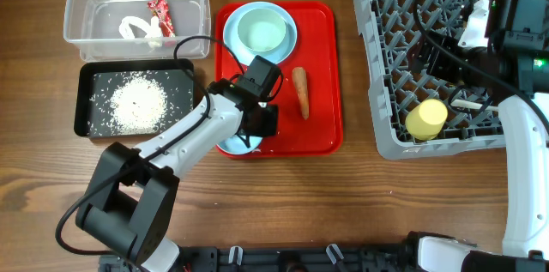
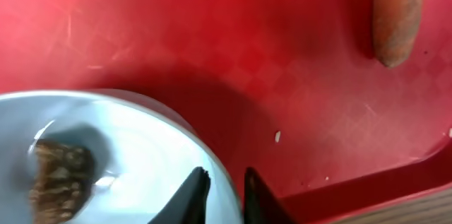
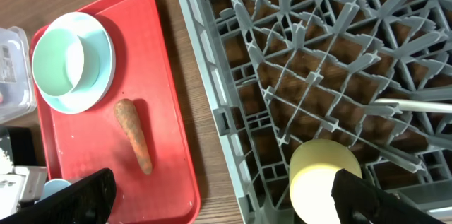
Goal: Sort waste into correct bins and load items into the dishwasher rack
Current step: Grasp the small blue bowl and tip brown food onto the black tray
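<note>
Evidently the small pale blue dish (image 2: 127, 146) is gripped by its rim in the left pincer (image 2: 226, 192), the brown food scrap (image 2: 62, 180) lying inside, to the pincer's left.

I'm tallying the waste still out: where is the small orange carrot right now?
Overhead view: the small orange carrot lies on the flat red tray, toward its right edge, diagonally below-right of the pale blue bowl stacked on a plate.
</note>
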Available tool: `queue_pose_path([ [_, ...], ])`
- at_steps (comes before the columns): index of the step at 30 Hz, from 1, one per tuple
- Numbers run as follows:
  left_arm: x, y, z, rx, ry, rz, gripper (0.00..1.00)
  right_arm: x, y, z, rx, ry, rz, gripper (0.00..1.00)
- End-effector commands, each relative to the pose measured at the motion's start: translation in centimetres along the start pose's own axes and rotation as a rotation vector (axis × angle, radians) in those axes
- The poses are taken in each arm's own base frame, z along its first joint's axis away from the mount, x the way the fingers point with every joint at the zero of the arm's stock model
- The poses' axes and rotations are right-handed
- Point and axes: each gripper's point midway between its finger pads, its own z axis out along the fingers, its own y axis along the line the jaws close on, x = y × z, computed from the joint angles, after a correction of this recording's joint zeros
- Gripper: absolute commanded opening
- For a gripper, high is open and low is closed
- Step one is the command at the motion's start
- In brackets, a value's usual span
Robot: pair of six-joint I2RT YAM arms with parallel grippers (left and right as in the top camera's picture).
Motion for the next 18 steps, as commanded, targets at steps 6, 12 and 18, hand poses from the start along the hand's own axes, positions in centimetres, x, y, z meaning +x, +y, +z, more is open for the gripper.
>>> queue_pose_path([
  [6, 0.4, 0.3, 1.1, -0.005, -0.013, -0.005, 0.04, 0.1, -0.3, 0.0, 0.013, -0.001, -0.008, 1.00],
  [12, -0.9, -2.0, -2.1, 0.113, -0.029, -0.008, 0.04, 0.1, -0.3, 0.0, 0.014, -0.001, -0.011, 1.00],
  [18, -3.9, -0.5, -11.7, 0.260, -0.187, -0.031, 0.04, 0.1, -0.3, 0.0, 0.013, -0.003, -0.012, 1.00],
])
